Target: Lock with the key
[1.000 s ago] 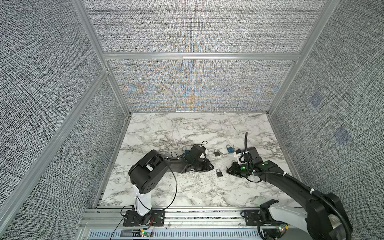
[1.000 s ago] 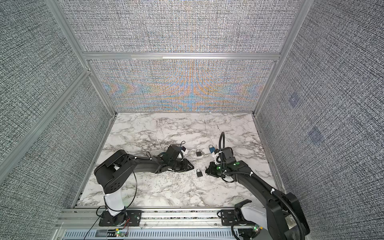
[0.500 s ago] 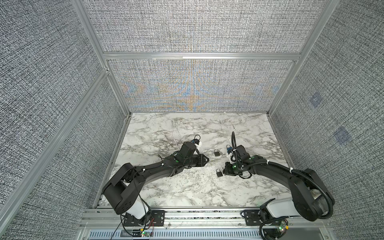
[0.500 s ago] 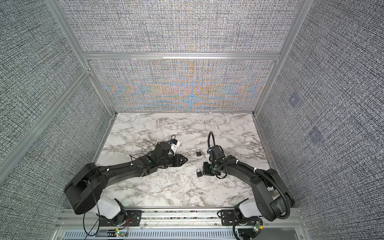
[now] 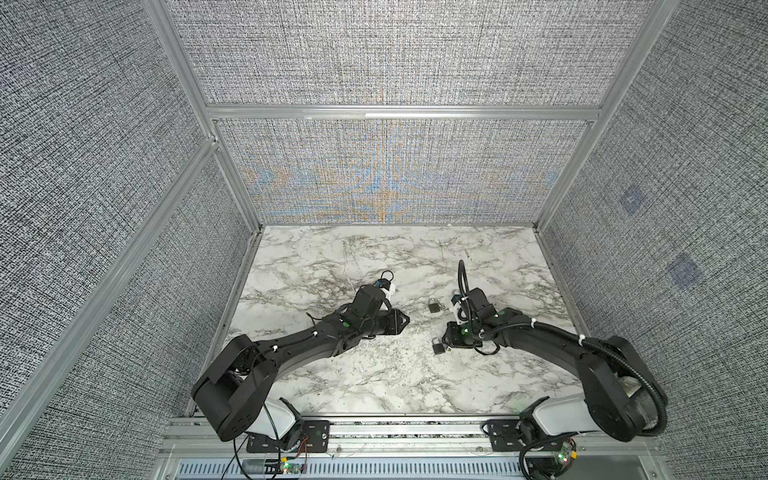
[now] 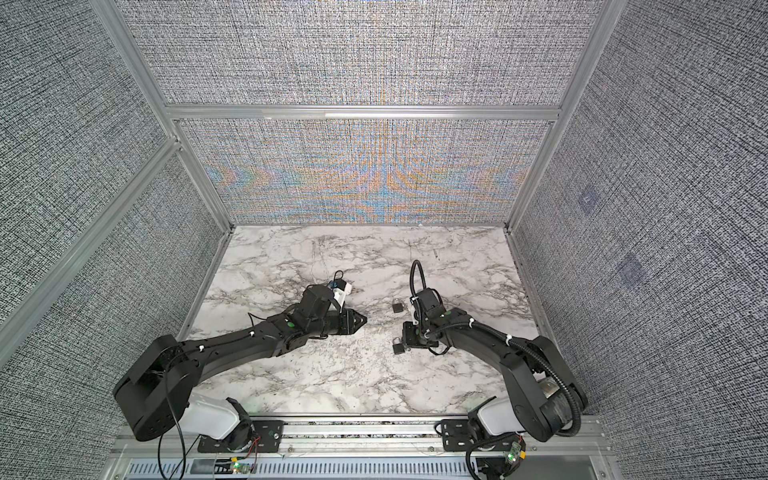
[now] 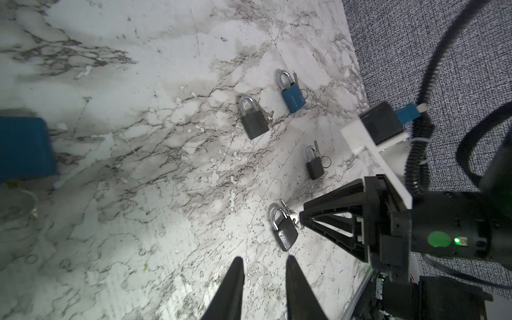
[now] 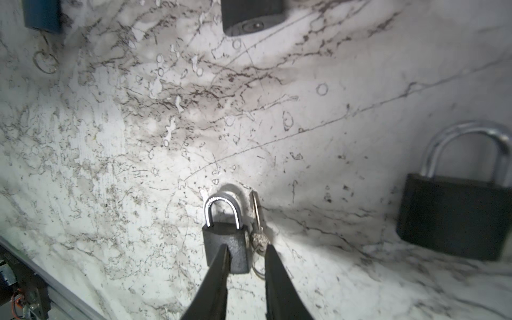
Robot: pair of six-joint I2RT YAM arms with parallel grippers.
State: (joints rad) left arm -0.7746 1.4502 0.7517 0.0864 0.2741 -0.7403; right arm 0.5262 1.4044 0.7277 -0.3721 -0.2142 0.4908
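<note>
**Top views.** Within the last second the left arm has lowered and stretched flat across the surface [image 5: 374, 374]. In both top views the small padlock [image 5: 438, 345] lies where it lay before, at the tips of the right gripper [image 5: 449, 340]. A second dark padlock [image 5: 433, 306] lies just beyond it. The left gripper [image 5: 404, 321] hangs well apart from both.

**Left wrist view.** The left gripper [image 7: 264, 259] is released and empty. Its fingers are parted above bare surface and aimed toward the small padlock [image 7: 284, 231]. The tip of the right gripper [image 7: 302, 217] sits at the key [image 7: 293, 217]; whether it touches the key cannot be told.

**Right wrist view.** The right gripper [image 8: 247, 248], clenched a second ago, now stands released. One finger lies over the body of the small padlock [image 8: 225, 241]; the other lies beside the head of the key [image 8: 257, 221]. Nothing is clamped. The key lies flat alongside the padlock on its ring [image 8: 259, 270], not in the keyhole. Whether the shackle [image 8: 221, 206] is latched cannot be told.

**Consequence.** The opening reads as set-up for taking the key. Grasping, inserting and turning the key all appear outstanding.
</note>
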